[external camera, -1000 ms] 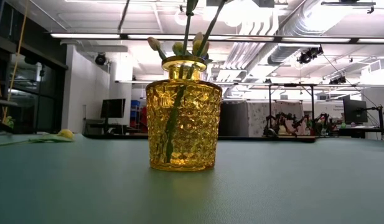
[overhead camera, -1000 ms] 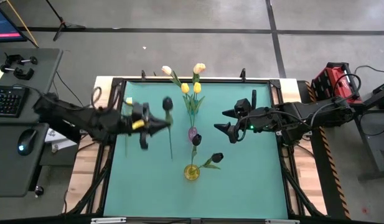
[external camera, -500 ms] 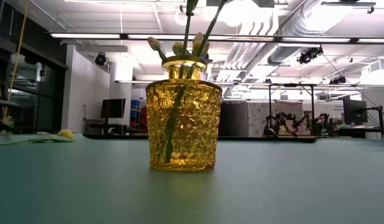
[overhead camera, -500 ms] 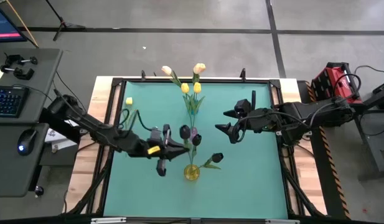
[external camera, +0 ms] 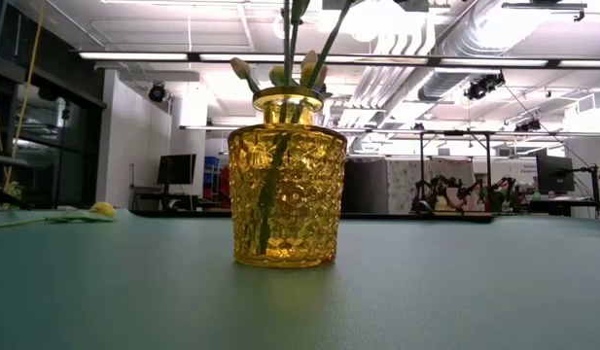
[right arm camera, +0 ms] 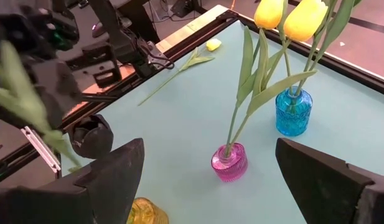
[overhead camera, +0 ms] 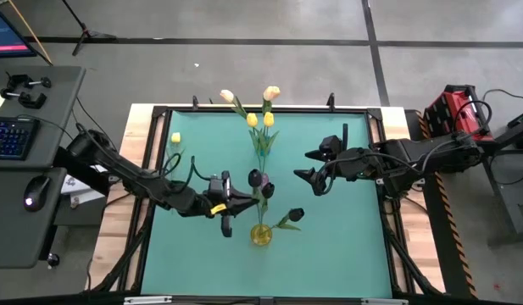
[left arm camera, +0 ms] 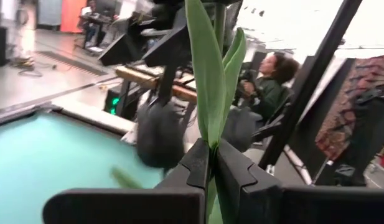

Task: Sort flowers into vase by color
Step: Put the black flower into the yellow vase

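My left gripper point(overhead camera: 236, 204) is shut on a dark purple tulip point(overhead camera: 253, 178) just left of the yellow glass vase point(overhead camera: 261, 235), which stands in the middle of the low view point(external camera: 287, 180). Two dark tulips point(overhead camera: 295, 215) stand in that vase. The held stem's lower end points toward the vase mouth; I cannot tell whether it is inside. Yellow tulips point(overhead camera: 259, 120) and peach tulips point(overhead camera: 271, 91) stand in the pink vase point(right arm camera: 229, 162) and the blue vase point(right arm camera: 292, 112). One yellow tulip point(overhead camera: 175, 137) lies on the mat's far left. My right gripper point(overhead camera: 306, 166) hovers open right of the pink vase. My left gripper pinches the dark tulip's stem together with a long green leaf point(left arm camera: 211, 134) between its two fingers point(left arm camera: 195, 165). The fingers come level from the table's left, across the stem. The tulip is lifted clear, roughly upright, with its dark head above the fingers.
The three vases stand in a row down the middle of the teal mat point(overhead camera: 346, 246). Black frame rails point(overhead camera: 388, 229) border the mat. A person point(left arm camera: 272, 81) sits beyond the table in the left wrist view. A desk with a keyboard and a mouse point(overhead camera: 32, 201) stands to the left.
My left gripper has carried the dark tulip from the mat's left part toward the right and near side, up to the yellow vase. The tulip's head has travelled with it and now sits over the dark tulips in the vase. Most of the move fell in the first half second.
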Controlling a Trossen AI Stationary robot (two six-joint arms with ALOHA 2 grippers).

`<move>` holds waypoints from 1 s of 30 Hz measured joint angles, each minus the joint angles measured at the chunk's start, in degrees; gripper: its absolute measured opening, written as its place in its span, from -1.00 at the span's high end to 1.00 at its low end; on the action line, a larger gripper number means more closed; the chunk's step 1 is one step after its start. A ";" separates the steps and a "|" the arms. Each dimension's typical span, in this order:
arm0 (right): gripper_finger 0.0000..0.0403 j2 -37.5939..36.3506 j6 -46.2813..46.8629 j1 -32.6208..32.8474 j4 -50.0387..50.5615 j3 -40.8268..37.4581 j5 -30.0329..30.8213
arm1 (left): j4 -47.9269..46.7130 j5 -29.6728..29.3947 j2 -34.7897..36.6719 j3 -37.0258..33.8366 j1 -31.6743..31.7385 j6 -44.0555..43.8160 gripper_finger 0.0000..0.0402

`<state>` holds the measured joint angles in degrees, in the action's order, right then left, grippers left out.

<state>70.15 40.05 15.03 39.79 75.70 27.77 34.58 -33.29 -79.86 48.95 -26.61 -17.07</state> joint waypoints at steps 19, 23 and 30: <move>-0.74 0.00 -1.17 -0.02 -1.02 0.00 -0.13 | 0.77 6.85 0.16 -3.32 -0.02 5.86 0.88; -0.74 0.00 -1.31 0.00 -1.46 0.00 -0.13 | 0.70 9.77 0.16 -3.32 -0.02 6.71 0.72; -0.74 -0.02 -1.34 0.00 -1.49 0.00 -0.13 | -0.84 14.28 0.16 -3.32 -0.01 4.84 0.36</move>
<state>70.13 38.71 15.03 38.30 75.70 27.64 33.74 -19.01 -79.70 45.63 -26.62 -12.23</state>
